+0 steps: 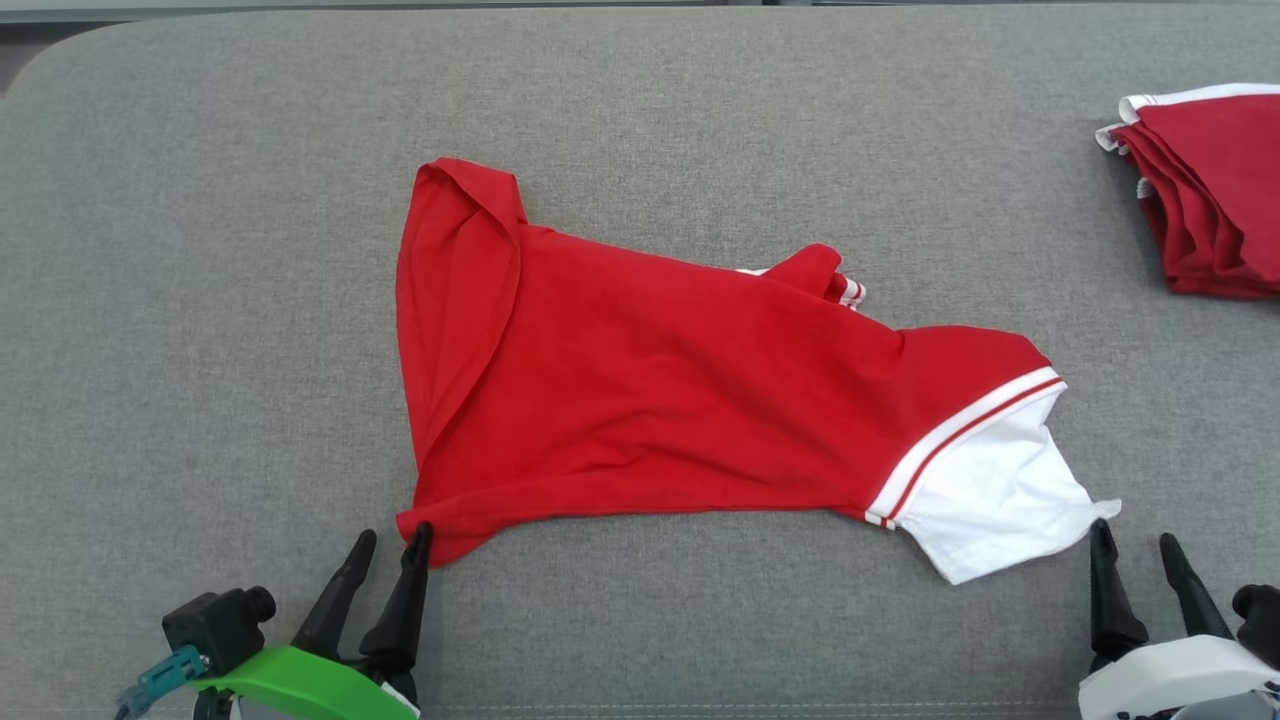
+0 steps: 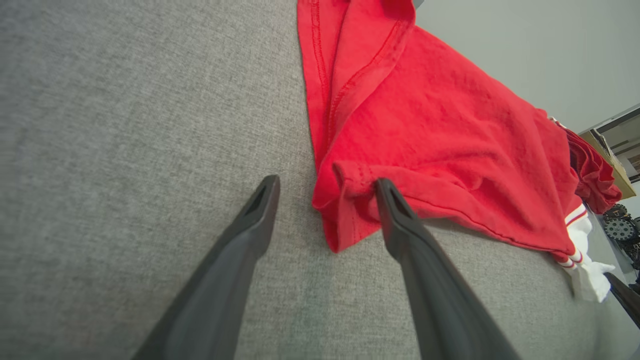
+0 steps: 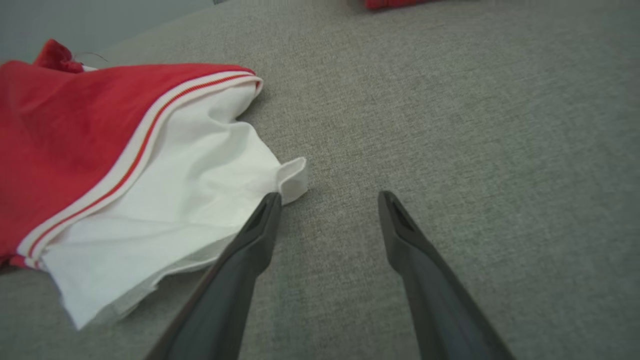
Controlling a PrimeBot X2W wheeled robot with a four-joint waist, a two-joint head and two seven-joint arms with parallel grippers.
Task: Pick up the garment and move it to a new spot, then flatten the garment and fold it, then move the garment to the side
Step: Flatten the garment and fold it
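Soft, even, bright light covers the grey surface (image 1: 200, 300) in the head view, which is sharp throughout. The garment (image 1: 650, 400) casts just a thin, faint shadow along its near edge. Both wrist views bow outward at their edges, and the dark fingers (image 2: 225, 280) go soft near the bottom.

Matt cloth garment (image 1: 650, 400), rough-woven surface (image 1: 200, 300)
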